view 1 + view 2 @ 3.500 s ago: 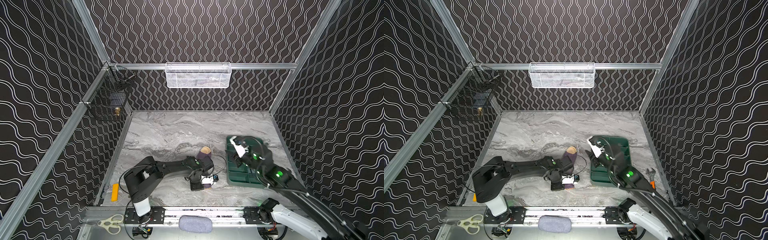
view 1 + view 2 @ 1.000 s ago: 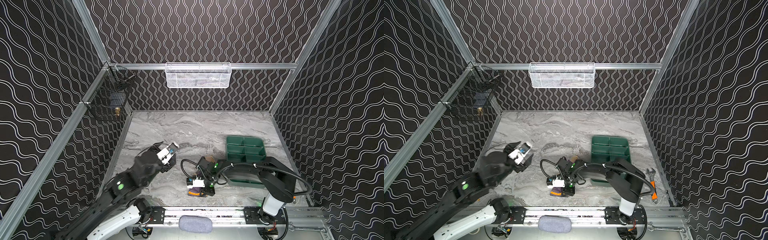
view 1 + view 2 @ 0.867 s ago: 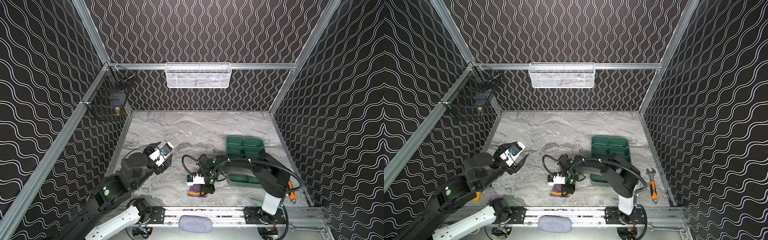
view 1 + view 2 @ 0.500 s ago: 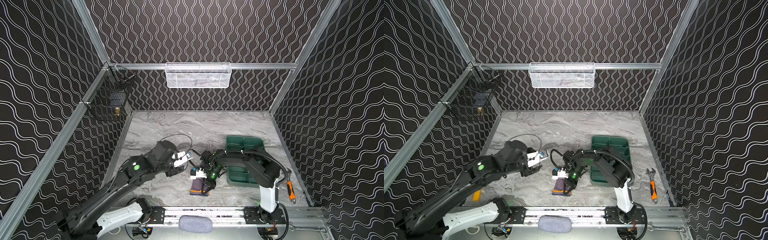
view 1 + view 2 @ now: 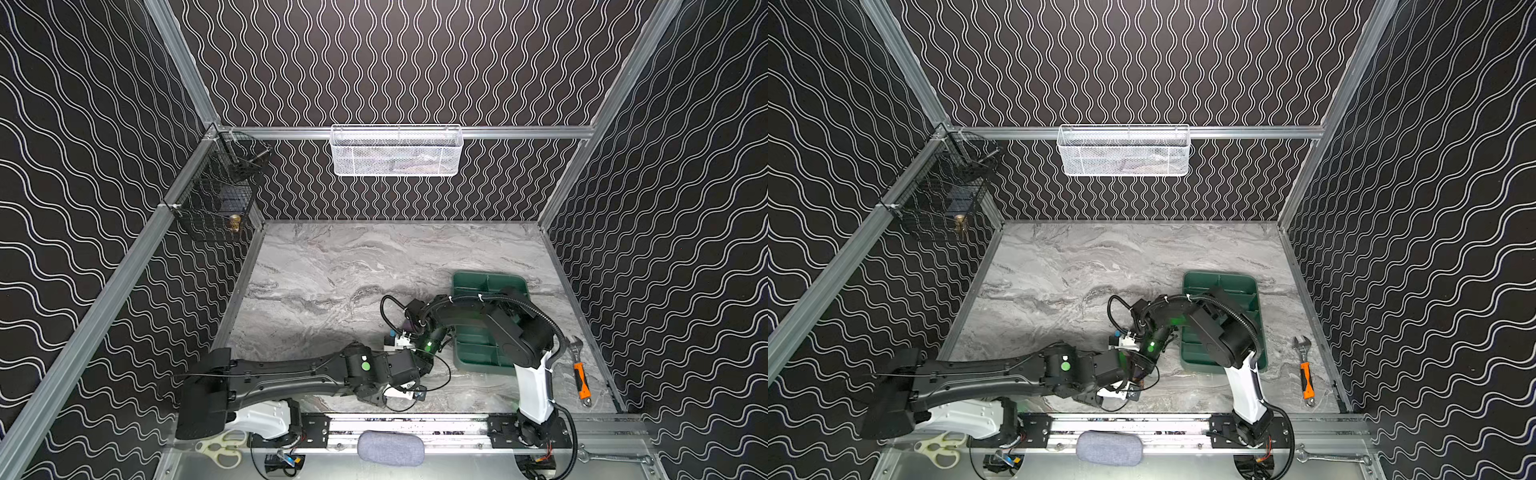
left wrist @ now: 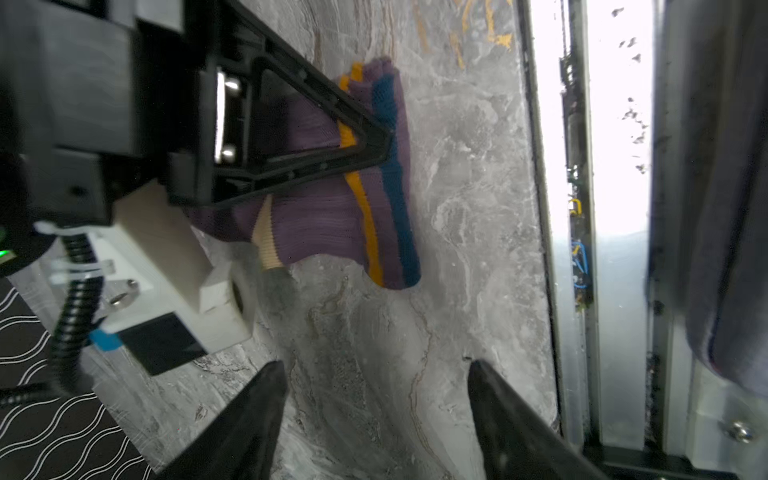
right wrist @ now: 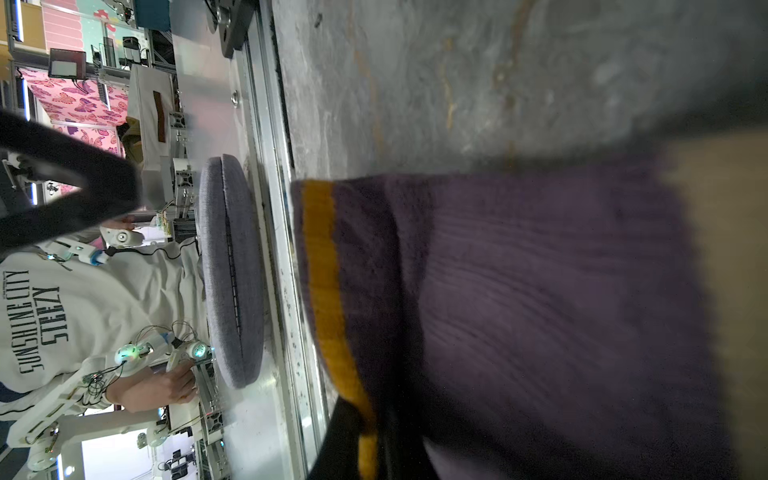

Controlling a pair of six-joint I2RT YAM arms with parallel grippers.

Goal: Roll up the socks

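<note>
Purple sock (image 6: 332, 216) lies on marble table (image 5: 332, 270) near front rail (image 6: 557, 208), striped cuff toward rail. Right gripper (image 6: 380, 145) clamped tight on cuff end. Left gripper (image 6: 374, 386) spread wide, empty, just short of sock.

Nearby: green tray (image 5: 490, 286), wrench (image 5: 579, 376), grey pad (image 5: 390, 448), scissors (image 5: 218, 449).

Both top views: left arm (image 5: 291, 370) wrist hides sock. Right wrist view: sock blurred.

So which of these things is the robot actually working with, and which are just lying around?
In use: purple sock; right end effector, shut on it; left end effector, open nearby.
Lying about: green tray; orange-handled wrench; scissors; grey pad; white wire basket.
</note>
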